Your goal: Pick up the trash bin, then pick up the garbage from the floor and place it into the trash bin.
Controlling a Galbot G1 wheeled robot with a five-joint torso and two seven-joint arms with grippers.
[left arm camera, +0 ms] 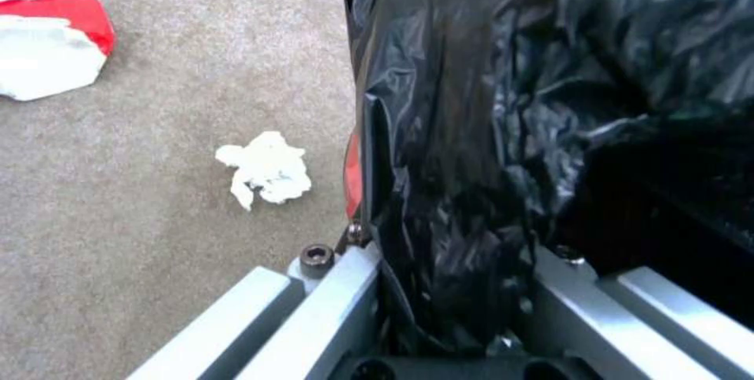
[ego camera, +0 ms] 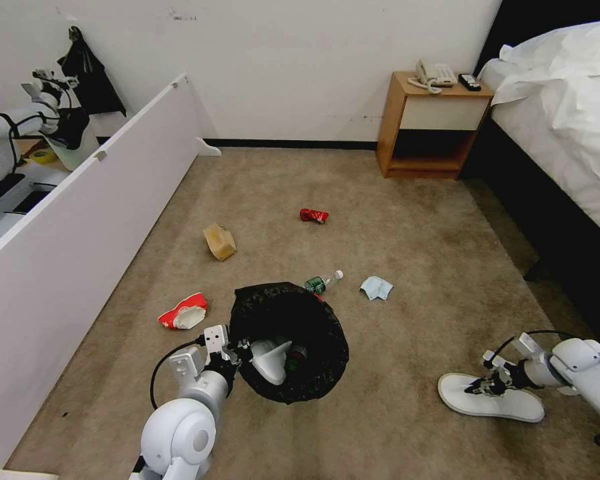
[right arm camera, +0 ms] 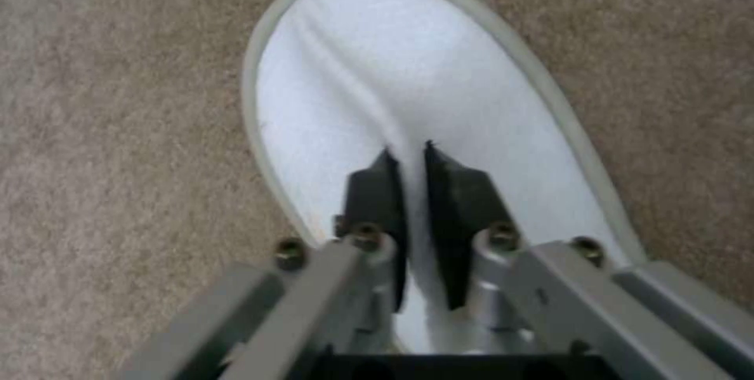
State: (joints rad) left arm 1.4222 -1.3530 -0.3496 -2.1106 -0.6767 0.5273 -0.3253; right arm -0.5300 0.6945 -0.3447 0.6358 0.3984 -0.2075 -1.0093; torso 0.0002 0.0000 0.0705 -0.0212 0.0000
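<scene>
The bed (ego camera: 567,120) runs along the right of the carpeted floor (ego camera: 407,227). The trash bin (ego camera: 289,340), black-lined, hangs near the floor at centre, its rim clamped in the left end effector (ego camera: 241,350); a white slipper and a bottle lie inside. The right end effector (ego camera: 485,385) is nearly closed, pinching a fold of the other white slipper (ego camera: 490,400) on the floor. No label is readable on the green-labelled bottle (ego camera: 323,283), red can (ego camera: 313,215) or paper cup (ego camera: 183,312).

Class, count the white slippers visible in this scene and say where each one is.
2. One slipper lies inside the trash bin; the other slipper is on the carpet, pinched by the right gripper. More could be hidden.
</scene>
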